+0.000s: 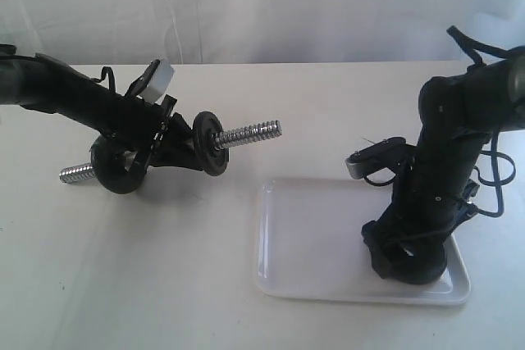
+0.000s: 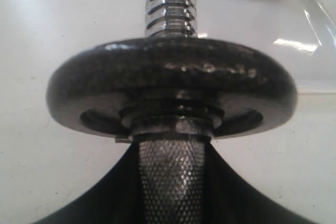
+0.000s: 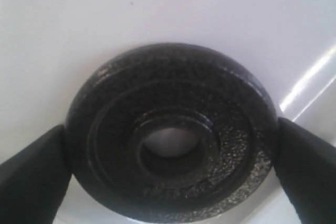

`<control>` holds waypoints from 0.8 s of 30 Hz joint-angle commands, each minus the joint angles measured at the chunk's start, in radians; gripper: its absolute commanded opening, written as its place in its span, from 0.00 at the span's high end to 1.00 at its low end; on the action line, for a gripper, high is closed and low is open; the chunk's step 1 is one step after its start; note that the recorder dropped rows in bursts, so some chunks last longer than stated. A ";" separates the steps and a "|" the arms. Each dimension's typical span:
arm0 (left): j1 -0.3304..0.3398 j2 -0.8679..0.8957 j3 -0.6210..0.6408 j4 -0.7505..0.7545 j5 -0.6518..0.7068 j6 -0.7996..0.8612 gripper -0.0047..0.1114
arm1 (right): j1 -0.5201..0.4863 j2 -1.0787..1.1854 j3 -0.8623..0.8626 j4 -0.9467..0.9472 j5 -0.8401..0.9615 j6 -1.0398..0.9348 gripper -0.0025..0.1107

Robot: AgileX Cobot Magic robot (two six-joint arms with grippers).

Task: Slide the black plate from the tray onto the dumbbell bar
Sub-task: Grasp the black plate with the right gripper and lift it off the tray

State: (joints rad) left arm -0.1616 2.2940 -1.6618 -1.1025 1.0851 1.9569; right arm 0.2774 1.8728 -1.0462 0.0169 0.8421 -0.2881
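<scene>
White worktop, tray: right pincer clenched on black plate, left pincer grasping bar; best lifted level, squared to bar.

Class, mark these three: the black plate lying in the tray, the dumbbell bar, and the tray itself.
black plate (image 3: 236,145), right wrist view: flat face beside the centre hole.
dumbbell bar (image 1: 250,133), exterior view: exposed threaded end.
tray (image 1: 312,235), exterior view: bare floor.

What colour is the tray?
The tray is shiny white; the exterior view shows it best.
</scene>
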 commanded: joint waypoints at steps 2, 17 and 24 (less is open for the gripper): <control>0.002 -0.002 0.009 -0.212 0.116 0.151 0.96 | -0.005 -0.005 -0.045 0.016 0.072 0.008 0.98; 0.002 -0.002 0.009 -0.219 0.119 0.151 0.96 | -0.046 -0.141 -0.086 0.323 0.065 -0.189 0.98; 0.002 -0.002 0.009 -0.220 0.122 0.151 0.96 | -0.142 -0.142 -0.086 0.588 0.058 -0.396 0.98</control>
State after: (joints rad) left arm -0.1616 2.2940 -1.6618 -1.1025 1.0868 1.9569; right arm 0.1769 1.7504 -1.1238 0.4870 0.9064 -0.5912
